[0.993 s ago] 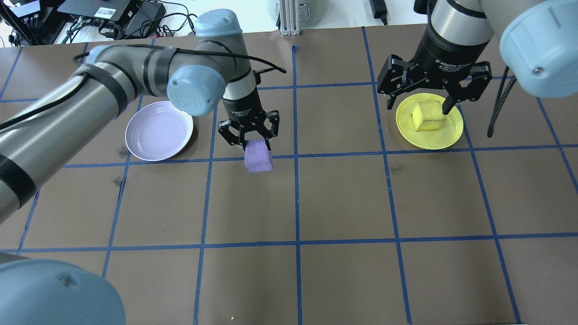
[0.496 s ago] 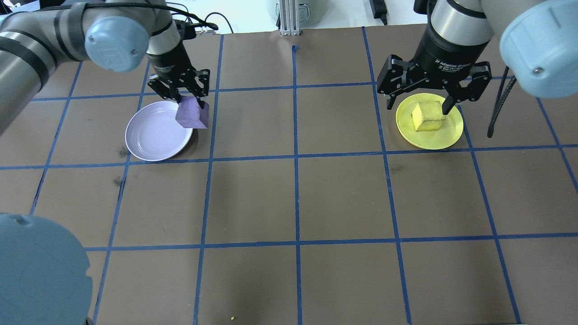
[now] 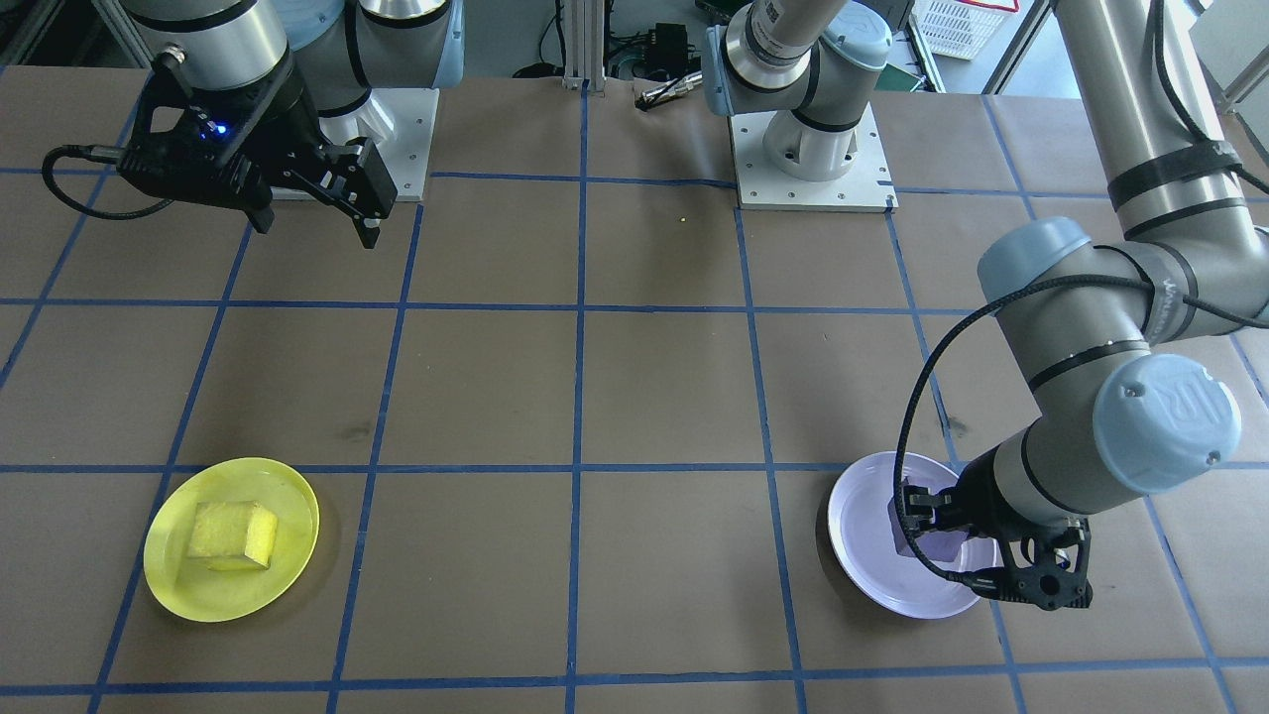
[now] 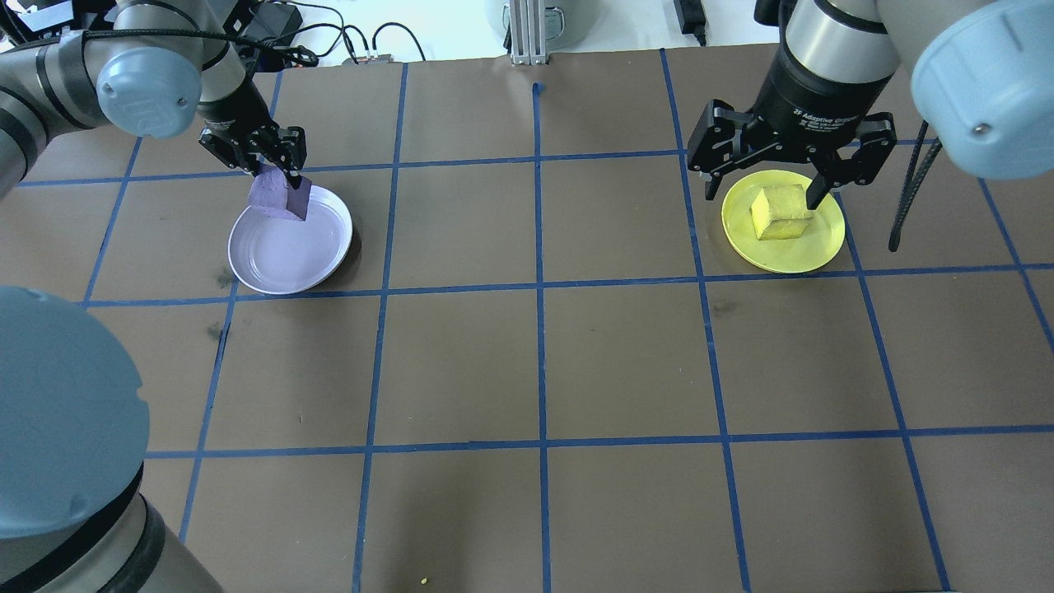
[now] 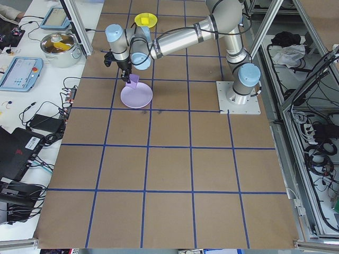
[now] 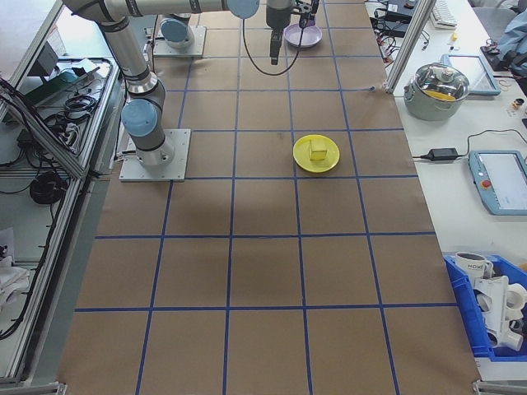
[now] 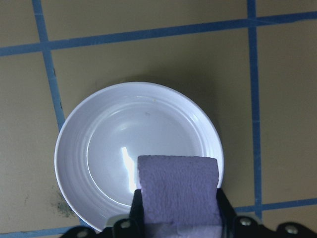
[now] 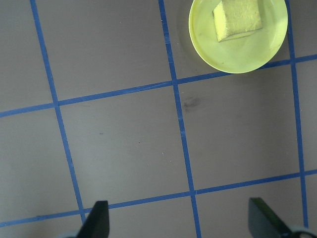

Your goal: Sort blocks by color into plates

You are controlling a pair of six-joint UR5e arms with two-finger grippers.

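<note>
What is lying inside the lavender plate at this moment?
Nothing lies in the lavender plate: its visible floor is bare. The purple block hangs over its edge, clamped in the left end effector, and hides the part of the plate beneath it.

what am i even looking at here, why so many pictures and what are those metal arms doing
These are two robot arms bolted at a brown table gridded with blue tape, filmed at once from above, from across the table, from both ends, and from a camera on each wrist. The left tool is shut on a purple block, holding it over the lavender plate. The right tool is open and empty, raised above the table. A yellow block already lies in the yellow plate. The job is sorting blocks by colour.
</note>
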